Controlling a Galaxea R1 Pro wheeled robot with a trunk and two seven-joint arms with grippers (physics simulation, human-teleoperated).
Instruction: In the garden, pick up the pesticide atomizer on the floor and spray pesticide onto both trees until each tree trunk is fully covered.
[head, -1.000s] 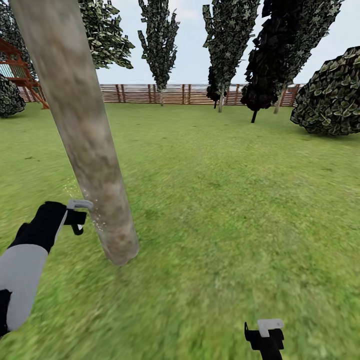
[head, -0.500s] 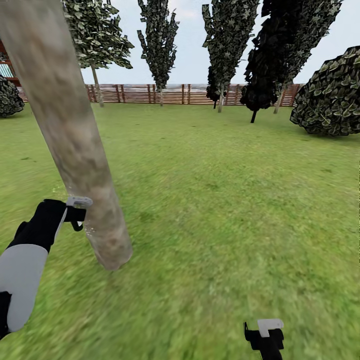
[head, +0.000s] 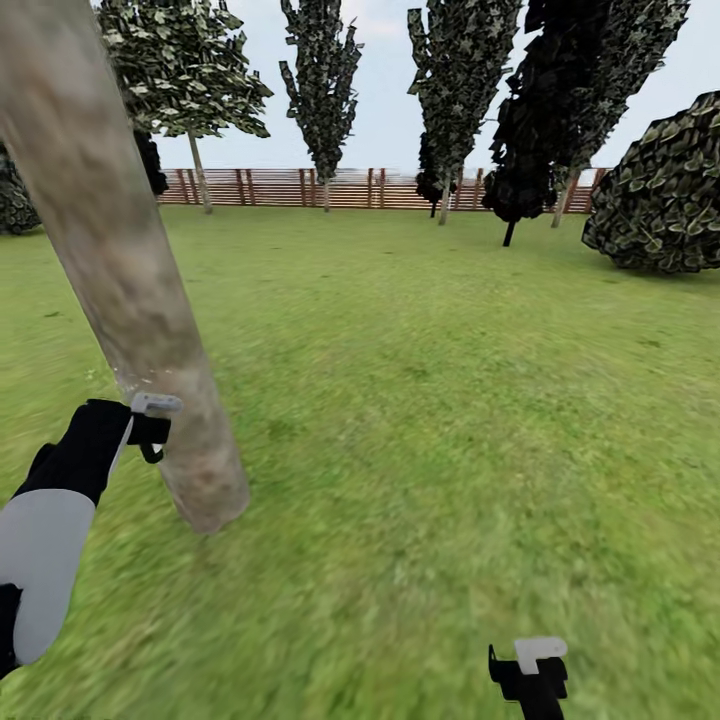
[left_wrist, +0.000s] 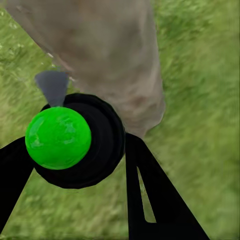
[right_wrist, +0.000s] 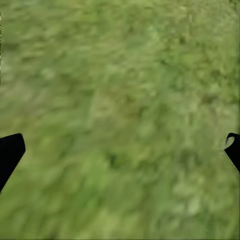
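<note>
Already we have the pesticide atomizer (left_wrist: 75, 142) off the grass: in the left wrist view its round black body with a glossy green cap sits clamped between the black fingers of our left gripper (head: 152, 428), a small grey nozzle tip pointing at the thick, mottled beige-grey tree trunk (head: 130, 290). From the head view that gripper hangs just beside the lower trunk, near where it meets the blurry green lawn (head: 450, 400). We judge the pick-up done and the spraying of this trunk to be the step in hand; how much bark is covered we cannot tell. Our right gripper (head: 530, 668) hangs low over the grass, its fingers spread apart and holding nothing. Left to do, as we judge it: finishing this trunk, then the second tree.
</note>
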